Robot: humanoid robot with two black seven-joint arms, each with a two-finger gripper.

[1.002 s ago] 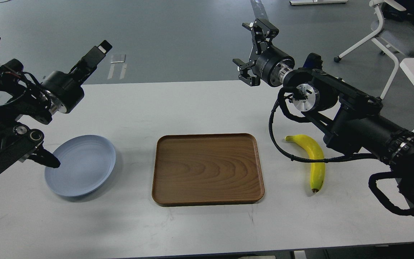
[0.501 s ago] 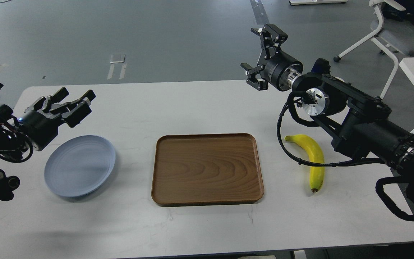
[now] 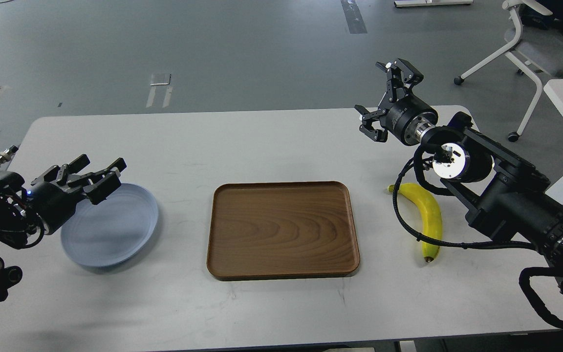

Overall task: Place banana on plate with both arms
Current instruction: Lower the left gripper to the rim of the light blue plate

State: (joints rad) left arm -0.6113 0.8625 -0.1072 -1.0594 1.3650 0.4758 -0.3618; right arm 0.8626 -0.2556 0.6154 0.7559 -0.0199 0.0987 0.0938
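On the white, faintly scuffed table (image 3: 271,142), everything sits relative to the wooden tray (image 3: 283,230), a rounded-corner rectangle of brown grained wood with a low raised lip.

Far left of the tray, the left hand (image 3: 97,177) hovers over the upper-left rim of the plate; its matte black fingers are spread apart with nothing between them. The plate (image 3: 115,230) is a round, shallow, pale blue-grey dish with faint concentric rings, lying flat just left of the tray, a strip of table between them.

Right of the tray lies the banana (image 3: 429,222), smooth bright yellow, curved, its dark tip pointing toward the near table edge; a black cable from the right arm crosses in front of it, seemingly not pressing on it.

Up beyond the tray's far right corner, the right hand (image 3: 385,100) hangs above the table, its black fingers splayed wide and empty, behind it a silver joint ring. No readable writing shows anywhere.
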